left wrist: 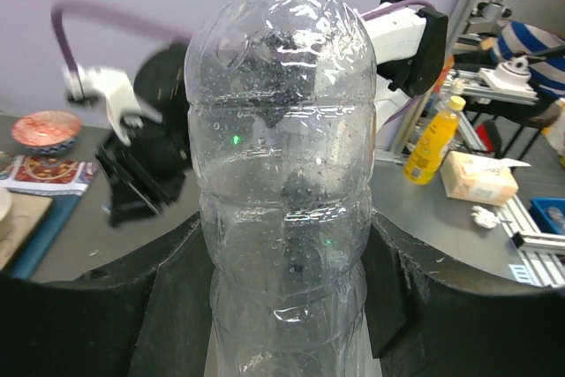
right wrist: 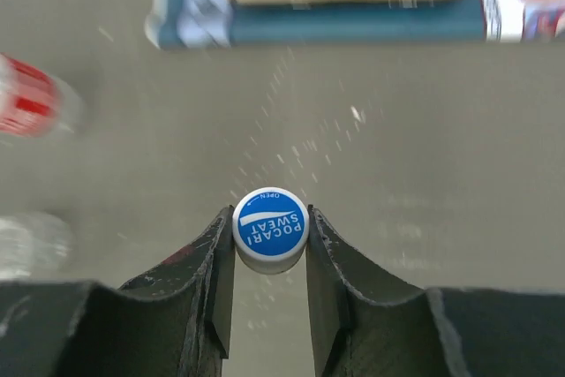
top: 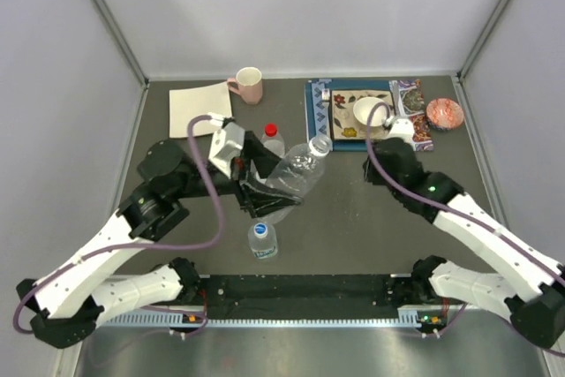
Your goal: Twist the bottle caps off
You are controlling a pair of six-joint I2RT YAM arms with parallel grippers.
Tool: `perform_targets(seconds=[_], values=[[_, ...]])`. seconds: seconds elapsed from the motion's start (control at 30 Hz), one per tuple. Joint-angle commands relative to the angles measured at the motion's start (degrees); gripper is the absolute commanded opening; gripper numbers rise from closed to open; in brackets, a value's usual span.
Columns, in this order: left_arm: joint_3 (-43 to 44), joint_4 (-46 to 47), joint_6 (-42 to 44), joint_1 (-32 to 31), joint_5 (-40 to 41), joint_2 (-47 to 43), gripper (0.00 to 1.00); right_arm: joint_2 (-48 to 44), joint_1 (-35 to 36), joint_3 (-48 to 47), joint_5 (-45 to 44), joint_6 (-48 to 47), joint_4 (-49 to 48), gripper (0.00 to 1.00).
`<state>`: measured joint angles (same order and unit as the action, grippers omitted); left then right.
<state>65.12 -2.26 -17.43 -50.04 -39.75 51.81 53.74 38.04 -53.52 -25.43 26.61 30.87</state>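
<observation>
Gripping a large clear bottle (top: 296, 174) low on its body, the left gripper (top: 262, 199) holds it tilted above the table, its bare neck pointing toward the tray (top: 311, 108). From above, this bottle sits just left of the tray's near left corner. A red-capped bottle (top: 272, 139) stands left of the tray, just beside the held one. A blue-capped bottle (top: 262, 240) stands well to the tray's left, closer to the arm bases. A pink mug (top: 249, 86) is left of the tray near the back wall. A white bowl (top: 369, 112) rests on the tray and a patterned bowl (top: 444, 114) lies to its right. The right arm (top: 441, 196) reaches toward the tray's near edge.

From the left wrist, the large clear bottle fills the frame, with droplets inside its ribbed wall. The black fingers (left wrist: 168, 306) press against both of its sides. The tray's edge shows at far left, the patterned bowl beyond it.

From the right wrist, the right gripper (right wrist: 270, 229) is clamped on a blue cap (right wrist: 270, 227) with white lettering, held above the grey table on the near side of the tray. A bottle with a red label (right wrist: 31, 94), blurred, lies to the tray's lower left.
</observation>
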Motion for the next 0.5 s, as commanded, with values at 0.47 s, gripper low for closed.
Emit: perform_targets(seconds=[0.47], values=[[-4.8, -5.0, 4.8, -0.1, 10.7, -9.6, 0.49, 23.9, -0.5, 13.0, 6.2, 9.6, -14.9, 0.0]])
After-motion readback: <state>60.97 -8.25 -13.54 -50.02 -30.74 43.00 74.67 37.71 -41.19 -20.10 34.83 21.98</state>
